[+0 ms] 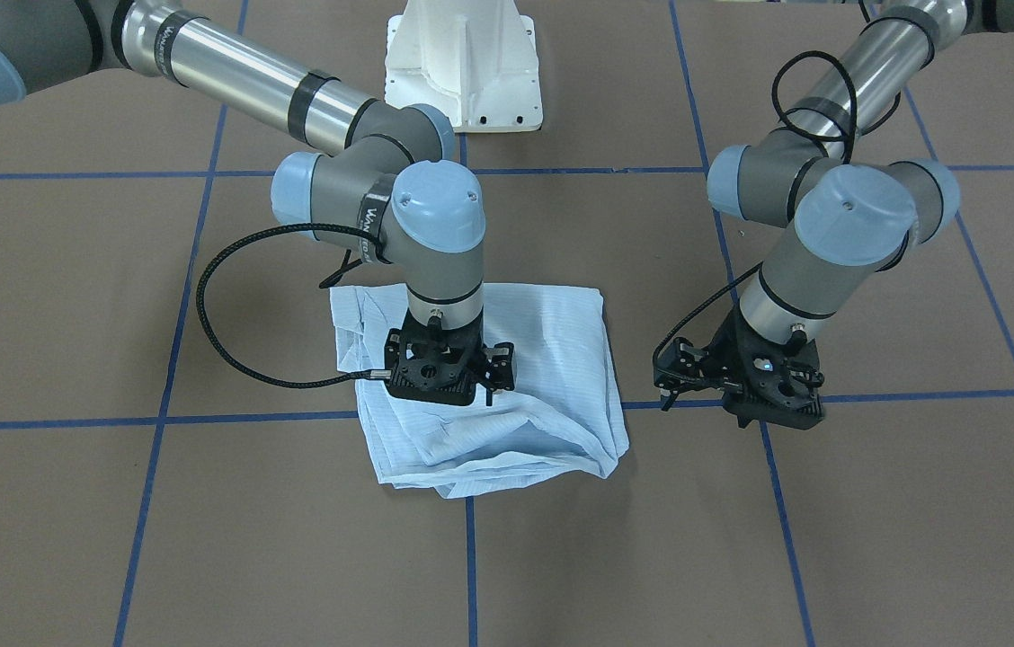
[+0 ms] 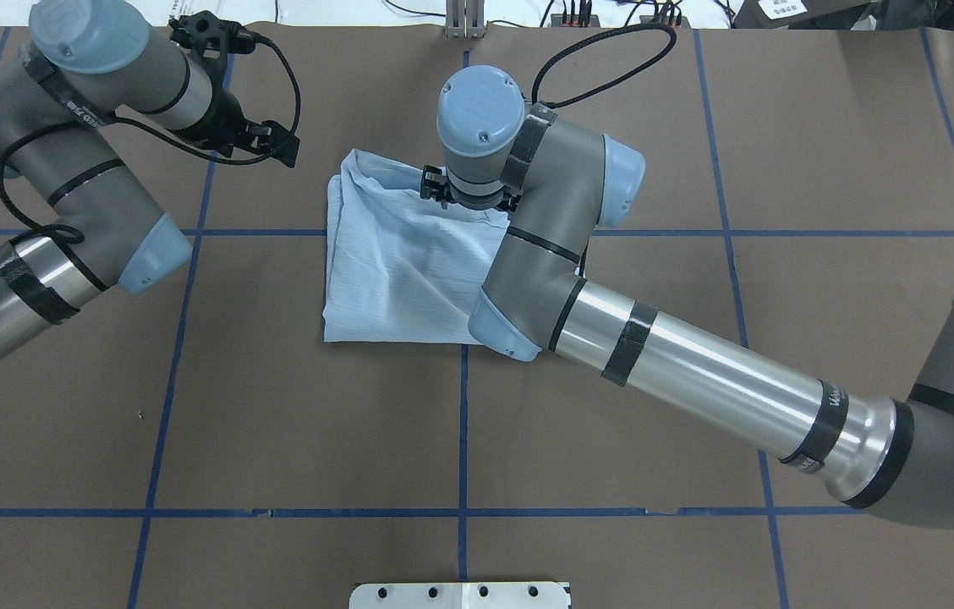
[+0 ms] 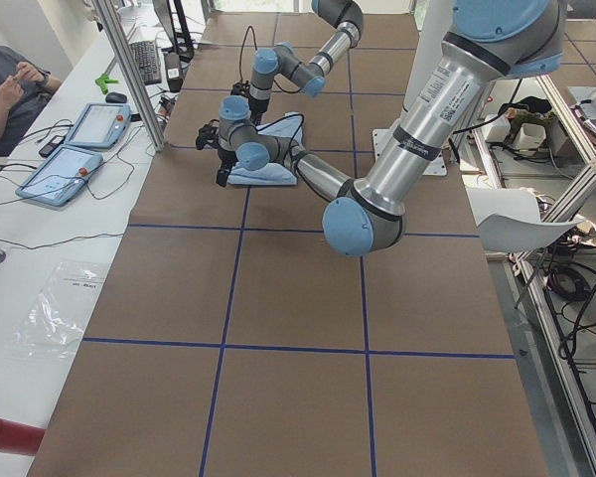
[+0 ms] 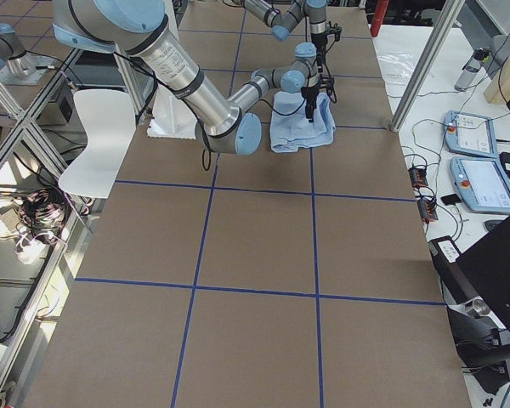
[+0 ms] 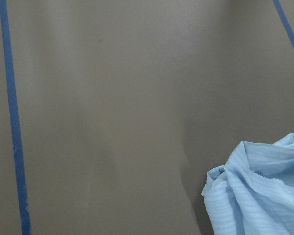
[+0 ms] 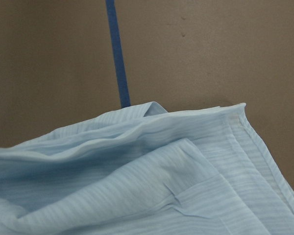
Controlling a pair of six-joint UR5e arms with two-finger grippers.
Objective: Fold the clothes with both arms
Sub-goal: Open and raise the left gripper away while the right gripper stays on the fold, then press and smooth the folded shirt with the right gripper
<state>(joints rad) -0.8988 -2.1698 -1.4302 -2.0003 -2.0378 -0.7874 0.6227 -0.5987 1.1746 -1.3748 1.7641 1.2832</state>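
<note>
Brown paper covers the counter (image 2: pixel 274 423), crossed by blue tape lines (image 2: pixel 462 423). Past the middle lies the light blue striped shirt (image 2: pixel 392 271), folded into a rough square with a crumpled far-left corner. Over its far edge, toward the right, the right gripper (image 1: pixel 444 377) points straight down at the cloth; its jaws are spread, not pinching fabric. Farther off to the left, apart from the shirt, the left gripper (image 2: pixel 274 144) hangs over the counter, its jaws spread just as wide.
</note>
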